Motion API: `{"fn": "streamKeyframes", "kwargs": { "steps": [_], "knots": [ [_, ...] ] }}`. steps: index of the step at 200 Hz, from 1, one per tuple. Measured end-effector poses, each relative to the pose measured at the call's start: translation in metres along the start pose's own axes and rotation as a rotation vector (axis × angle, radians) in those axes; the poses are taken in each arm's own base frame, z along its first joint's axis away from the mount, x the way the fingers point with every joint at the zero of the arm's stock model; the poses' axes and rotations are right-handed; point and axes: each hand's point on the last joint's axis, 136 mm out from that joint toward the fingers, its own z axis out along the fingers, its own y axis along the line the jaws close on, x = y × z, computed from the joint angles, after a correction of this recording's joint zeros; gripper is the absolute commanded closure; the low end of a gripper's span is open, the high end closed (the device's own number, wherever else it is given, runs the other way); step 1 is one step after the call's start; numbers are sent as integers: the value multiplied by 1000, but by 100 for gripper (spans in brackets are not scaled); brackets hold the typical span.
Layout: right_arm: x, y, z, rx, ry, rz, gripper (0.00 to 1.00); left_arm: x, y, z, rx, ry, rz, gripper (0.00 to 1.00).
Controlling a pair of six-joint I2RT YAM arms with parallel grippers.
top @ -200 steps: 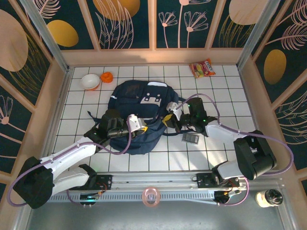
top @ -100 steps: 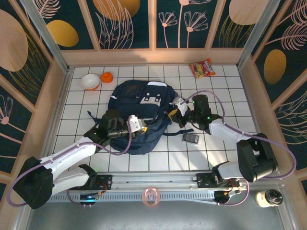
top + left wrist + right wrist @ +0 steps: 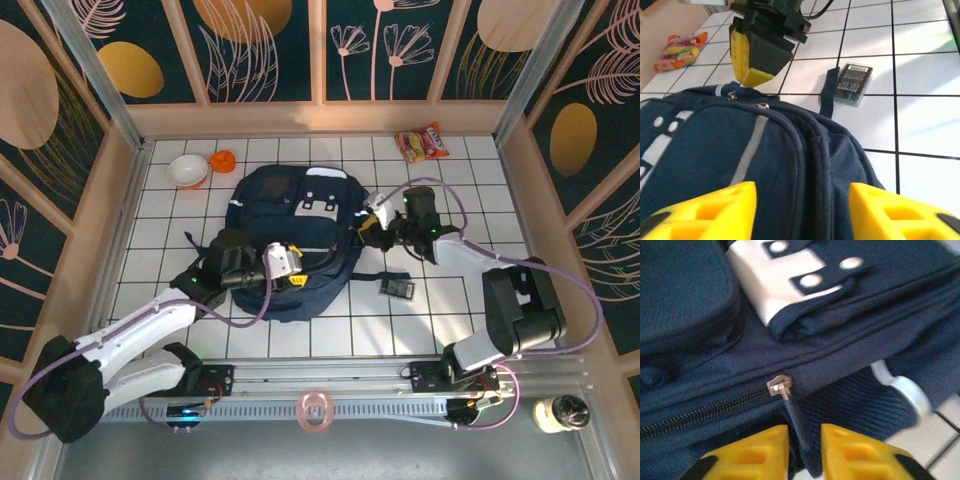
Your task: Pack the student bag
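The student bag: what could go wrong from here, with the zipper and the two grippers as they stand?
1. The zipper pull lies between the jaws of the right gripper with a gap beside it, so a tug may slip off it.
2. The left gripper hangs open over the student bag and holds no fabric. The bag may slide if the zipper is pulled.

The top camera looks down from behind the arms on the whole table. The left wrist camera, low, faces across the bag toward the right gripper (both also seen from above). The right wrist camera sits tight on the bag's zip.
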Motion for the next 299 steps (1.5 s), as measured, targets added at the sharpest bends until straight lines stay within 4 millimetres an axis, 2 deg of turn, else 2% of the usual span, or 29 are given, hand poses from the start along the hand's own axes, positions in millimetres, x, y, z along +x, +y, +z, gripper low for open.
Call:
{"fn": "streamKeyframes", "kwargs": {
  "steps": [25,42,60,96,154,170,184,194,210,250,299],
  "knots": [
    [-21,7,-24,30,-73,-75,65,-7,5,-12,-46,5,41,39],
    [-36,24,-36,22,-120,-149,63,-3,11,-15,-70,50,67,38],
    [-42,45,-36,-14,-138,-220,62,6,16,-17,-97,108,87,38],
    [-34,75,-23,-95,-100,-296,62,29,23,-13,-112,218,120,38],
    [-18,83,-11,-143,-48,-310,61,58,22,-3,-74,338,155,39],
    [-17,84,-11,-152,-45,-309,61,66,24,-1,-77,368,160,50],
    [-17,86,-11,-161,-48,-315,60,72,25,1,-73,389,162,85],
    [-17,87,-11,-163,-48,-318,60,74,23,3,-64,392,161,100],
    [-16,88,-11,-170,-48,-322,58,68,24,2,-67,368,158,100],
    [-14,91,-10,-222,-61,-303,56,45,39,-12,-138,232,82,100],
    [-23,91,-4,-284,-93,-286,55,43,38,-17,-141,157,12,100]
  ]
}}
